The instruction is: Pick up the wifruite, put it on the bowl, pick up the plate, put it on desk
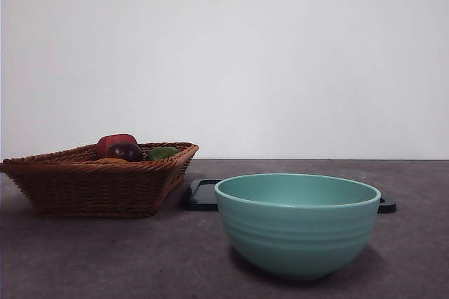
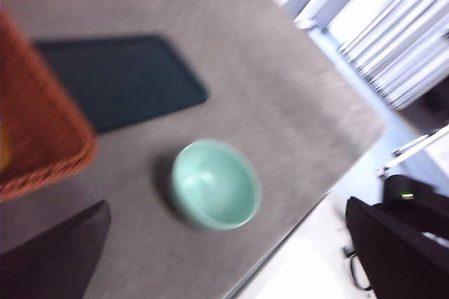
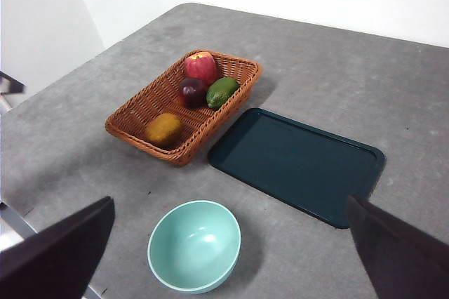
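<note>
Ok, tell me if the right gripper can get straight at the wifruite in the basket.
Probably yes: the wifruite lies uncovered at one end of the basket, apart from the other fruit, and the right gripper looks open.

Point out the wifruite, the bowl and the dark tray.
wifruite (image 3: pixel 164 129): right wrist view, middle of the fruit, lying in the basket.
bowl (image 1: pixel 297 232): front view, ridged outer wall.
dark tray (image 3: pixel 295 162): right wrist view, bare flat centre.
</note>
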Action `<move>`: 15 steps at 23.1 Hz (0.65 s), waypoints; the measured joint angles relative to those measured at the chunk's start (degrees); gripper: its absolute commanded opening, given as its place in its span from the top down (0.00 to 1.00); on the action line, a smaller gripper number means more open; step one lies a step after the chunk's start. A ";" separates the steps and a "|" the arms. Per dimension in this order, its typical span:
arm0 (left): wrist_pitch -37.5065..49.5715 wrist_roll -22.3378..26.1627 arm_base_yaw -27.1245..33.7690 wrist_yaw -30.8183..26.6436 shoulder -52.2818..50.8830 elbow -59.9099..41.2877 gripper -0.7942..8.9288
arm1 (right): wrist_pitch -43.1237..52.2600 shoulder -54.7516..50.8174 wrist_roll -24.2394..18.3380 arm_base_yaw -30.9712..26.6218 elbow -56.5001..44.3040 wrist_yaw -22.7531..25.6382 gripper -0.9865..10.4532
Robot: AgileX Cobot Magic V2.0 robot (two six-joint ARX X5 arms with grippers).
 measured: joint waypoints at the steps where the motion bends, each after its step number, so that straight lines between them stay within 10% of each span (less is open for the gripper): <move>1: -1.07 0.37 0.00 -0.98 1.70 0.17 0.23 | 0.00 0.00 0.00 0.00 0.00 0.00 0.42; 15: -8.44 3.67 -0.42 -17.44 28.96 16.04 0.25 | 0.00 0.00 0.00 0.00 0.00 0.02 0.42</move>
